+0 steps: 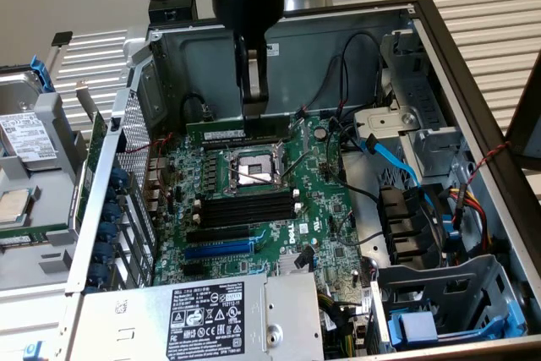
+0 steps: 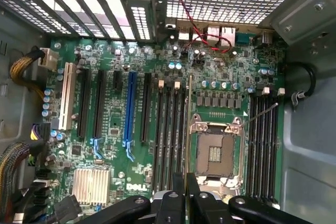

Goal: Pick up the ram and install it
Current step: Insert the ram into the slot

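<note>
Grey steel case walls (image 1: 338, 35) surround the black pincer (image 1: 253, 112) clamping a thin, flat green ram (image 1: 218, 132).

The ram (image 1: 221, 132) — long thin green stick, on edge, level, beside the socket (image 1: 251, 168)

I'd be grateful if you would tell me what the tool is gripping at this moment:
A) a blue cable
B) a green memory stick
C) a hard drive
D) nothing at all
B: the tool is closed on the green memory stick, which it holds level, long edge down, above the motherboard inside the open computer case.
</note>
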You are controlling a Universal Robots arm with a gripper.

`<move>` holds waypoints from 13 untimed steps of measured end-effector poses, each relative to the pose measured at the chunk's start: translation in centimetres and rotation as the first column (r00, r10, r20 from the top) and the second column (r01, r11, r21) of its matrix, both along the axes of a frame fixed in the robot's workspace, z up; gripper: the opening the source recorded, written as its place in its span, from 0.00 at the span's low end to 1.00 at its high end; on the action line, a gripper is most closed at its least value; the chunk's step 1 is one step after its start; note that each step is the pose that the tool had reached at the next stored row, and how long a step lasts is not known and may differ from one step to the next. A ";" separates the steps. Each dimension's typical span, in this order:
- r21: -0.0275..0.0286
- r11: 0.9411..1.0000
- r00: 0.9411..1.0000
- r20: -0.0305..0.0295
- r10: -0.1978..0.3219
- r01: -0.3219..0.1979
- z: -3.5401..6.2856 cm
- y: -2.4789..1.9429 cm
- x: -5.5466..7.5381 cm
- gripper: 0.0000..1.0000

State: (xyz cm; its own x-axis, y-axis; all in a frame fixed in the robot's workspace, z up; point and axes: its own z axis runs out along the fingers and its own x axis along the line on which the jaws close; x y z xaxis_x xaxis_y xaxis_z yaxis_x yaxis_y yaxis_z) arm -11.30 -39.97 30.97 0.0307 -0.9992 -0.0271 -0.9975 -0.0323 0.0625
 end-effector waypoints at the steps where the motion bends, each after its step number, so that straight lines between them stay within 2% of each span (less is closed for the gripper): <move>1: 0.000 1.000 1.000 0.000 0.000 0.000 -0.08 0.00 0.0 0.13; 13: 0.001 1.000 1.000 0.004 0.000 0.000 -2.06 -0.12 0.0 0.13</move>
